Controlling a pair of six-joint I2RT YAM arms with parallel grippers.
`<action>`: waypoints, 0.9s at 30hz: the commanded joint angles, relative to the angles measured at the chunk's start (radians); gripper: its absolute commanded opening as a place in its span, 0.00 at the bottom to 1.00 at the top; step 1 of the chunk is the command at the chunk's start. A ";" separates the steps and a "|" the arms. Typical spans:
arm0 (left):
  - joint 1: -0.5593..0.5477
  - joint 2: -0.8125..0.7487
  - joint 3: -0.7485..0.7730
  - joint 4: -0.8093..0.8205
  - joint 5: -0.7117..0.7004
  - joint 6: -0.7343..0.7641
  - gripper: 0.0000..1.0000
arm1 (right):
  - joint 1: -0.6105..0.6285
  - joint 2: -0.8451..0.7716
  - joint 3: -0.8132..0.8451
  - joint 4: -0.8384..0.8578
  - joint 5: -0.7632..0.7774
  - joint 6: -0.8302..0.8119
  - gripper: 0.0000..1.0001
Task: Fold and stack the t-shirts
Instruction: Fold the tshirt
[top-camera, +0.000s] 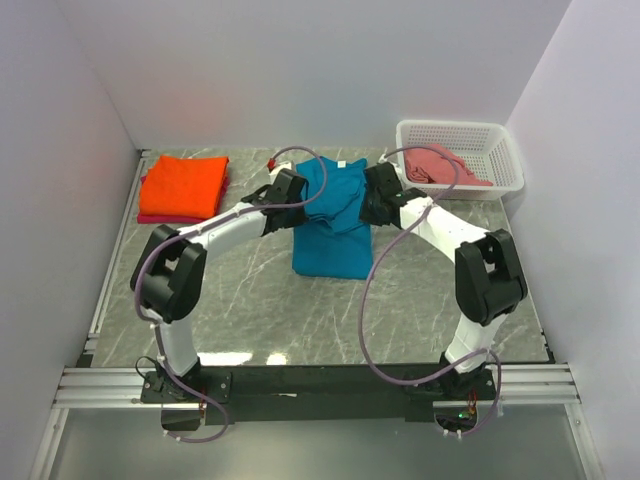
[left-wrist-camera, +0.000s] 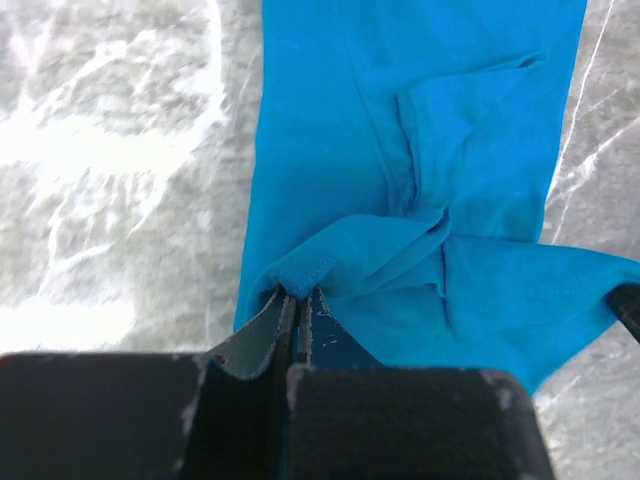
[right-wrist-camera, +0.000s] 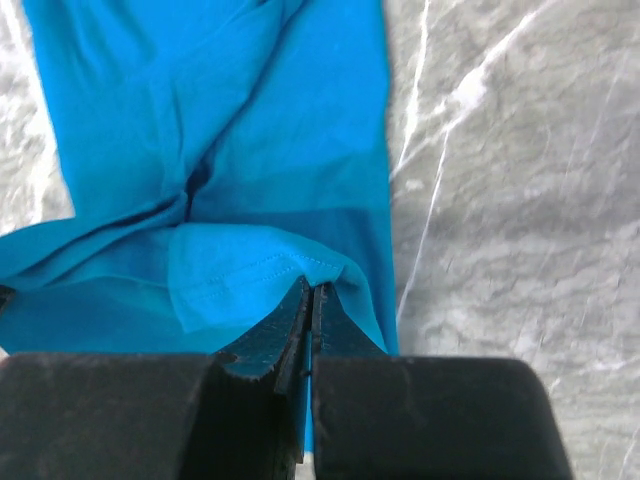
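Note:
The teal-blue t-shirt (top-camera: 332, 235) lies lengthwise in the middle of the table, partly folded. My left gripper (top-camera: 290, 190) is shut on its left hem edge (left-wrist-camera: 300, 275) and my right gripper (top-camera: 378, 192) is shut on its right hem edge (right-wrist-camera: 300, 265); both hold the near end lifted over the shirt's body. The bright orange t-shirt (top-camera: 184, 184) lies folded at the far left on top of the magenta one (top-camera: 160, 217). The salmon-pink t-shirt (top-camera: 445, 163) is crumpled in the basket.
A white lattice basket (top-camera: 500, 180) stands at the far right corner. White walls enclose the table on three sides. The marble tabletop (top-camera: 260, 300) is bare in front of the teal shirt.

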 joint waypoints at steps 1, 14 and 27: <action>-0.001 0.047 0.087 0.022 0.034 0.046 0.01 | -0.014 0.045 0.074 -0.001 0.071 0.006 0.00; 0.035 0.185 0.253 -0.036 0.006 0.095 0.55 | -0.056 0.253 0.315 -0.090 0.062 -0.008 0.51; 0.032 -0.144 -0.187 0.077 0.161 -0.005 0.99 | -0.053 -0.059 -0.161 0.086 -0.203 0.021 0.85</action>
